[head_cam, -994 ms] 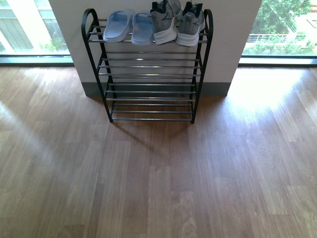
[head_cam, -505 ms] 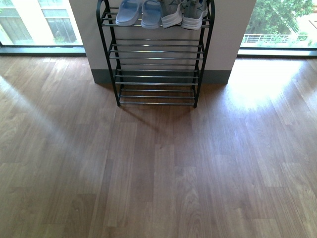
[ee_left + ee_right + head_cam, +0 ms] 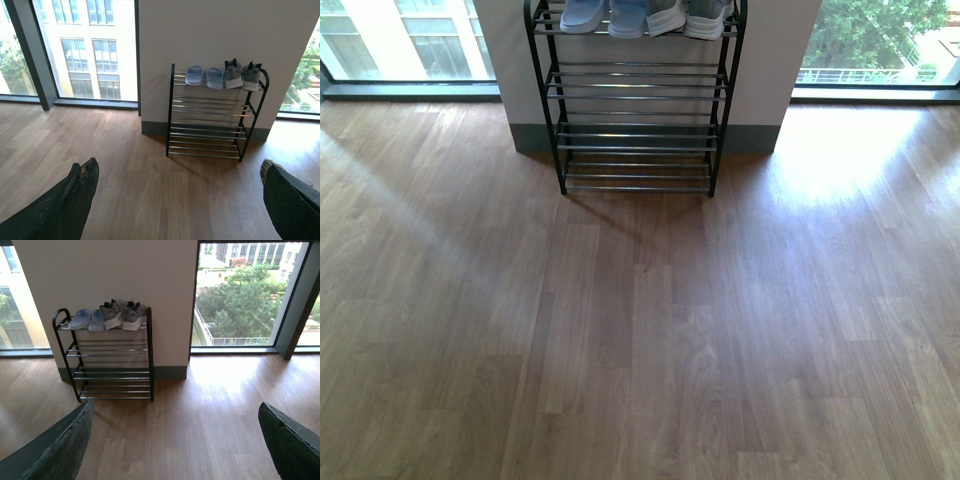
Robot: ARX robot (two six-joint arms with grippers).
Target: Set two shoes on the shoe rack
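Shoes, grey sneakers (image 3: 242,76) beside blue slippers (image 3: 205,76), already sit on the shoe rack (image 3: 212,117), well ahead of both empty, spread-apart fingers (image 3: 75,192).

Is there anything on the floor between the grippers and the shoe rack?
Nothing visible. In both wrist views bare wooden floor runs from the open jaws of the left gripper and right gripper up to the rack. The slippers and sneakers sit on its top tier.
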